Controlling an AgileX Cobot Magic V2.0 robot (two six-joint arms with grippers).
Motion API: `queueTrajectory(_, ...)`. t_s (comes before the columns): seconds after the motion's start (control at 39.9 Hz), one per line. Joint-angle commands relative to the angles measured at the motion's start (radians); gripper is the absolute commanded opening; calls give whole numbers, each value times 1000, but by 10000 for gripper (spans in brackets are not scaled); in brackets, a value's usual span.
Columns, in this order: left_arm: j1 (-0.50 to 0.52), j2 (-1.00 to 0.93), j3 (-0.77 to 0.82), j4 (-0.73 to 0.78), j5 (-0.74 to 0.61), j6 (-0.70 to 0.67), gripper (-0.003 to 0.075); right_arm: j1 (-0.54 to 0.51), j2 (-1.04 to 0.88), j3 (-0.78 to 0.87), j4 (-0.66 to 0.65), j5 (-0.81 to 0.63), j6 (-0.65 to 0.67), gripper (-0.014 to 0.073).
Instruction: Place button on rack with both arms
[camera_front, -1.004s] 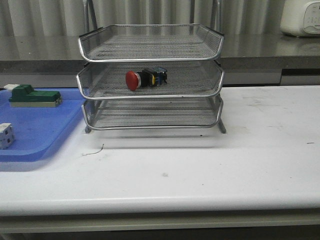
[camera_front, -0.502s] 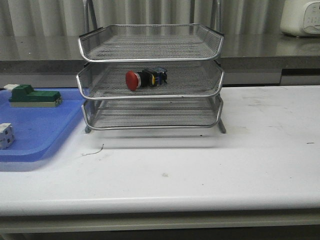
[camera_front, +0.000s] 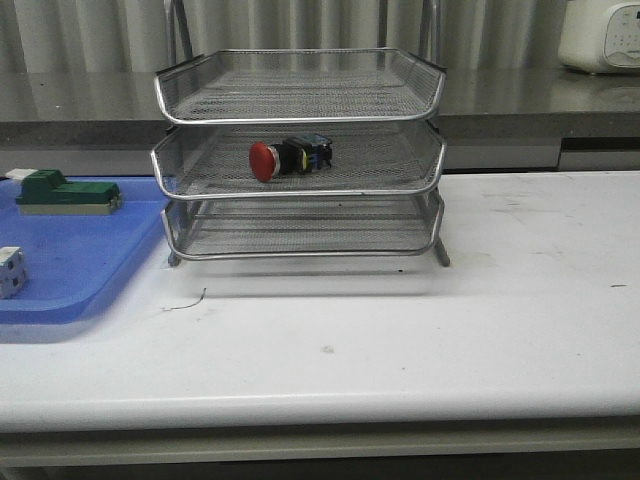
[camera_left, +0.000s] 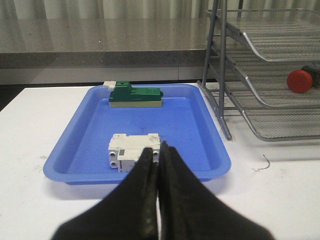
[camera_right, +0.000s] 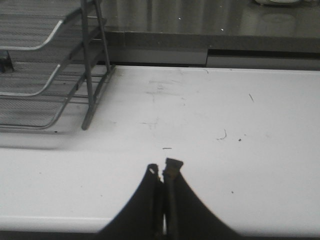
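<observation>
On rack (camera_front: 300, 185) middle tier: button (camera_front: 288, 158) | blue tray (camera_left: 90, 125): green block (camera_left: 136, 95), white block (camera_left: 134, 151) | both grippers clenched, empty

Table: I see a white work surface (camera_front: 420, 330) with scuff marks.
Counter: grey ledge (camera_front: 520, 100) behind it.
Wall: pale vertical corrugated panels (camera_front: 100, 30).
Appliance: white unit (camera_front: 600, 35) on the counter.

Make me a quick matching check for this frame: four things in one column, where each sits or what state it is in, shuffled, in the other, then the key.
1. button
2. green block
3. left gripper
4. rack

A. far end of the blue tray
B. shut, empty
C. on the white table, beside the tray
D. middle tier

Pairs: 1-D, 2-A, 3-B, 4-C
</observation>
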Motion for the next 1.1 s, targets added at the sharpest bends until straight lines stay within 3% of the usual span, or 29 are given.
queueTrajectory(0.0, 1, -22, 7, -1, -83, -11, -19, -16, -47, 43, -5, -121, -1, -60)
queueTrajectory(0.08, 1, -21, 7, -1, -83, -11, -19, -16, -46, 100, -5, -180, -1, -60)
queueTrajectory(1.08, 1, -21, 7, -1, -83, -11, -19, -16, -47, 94, -5, -161, -1, -60)
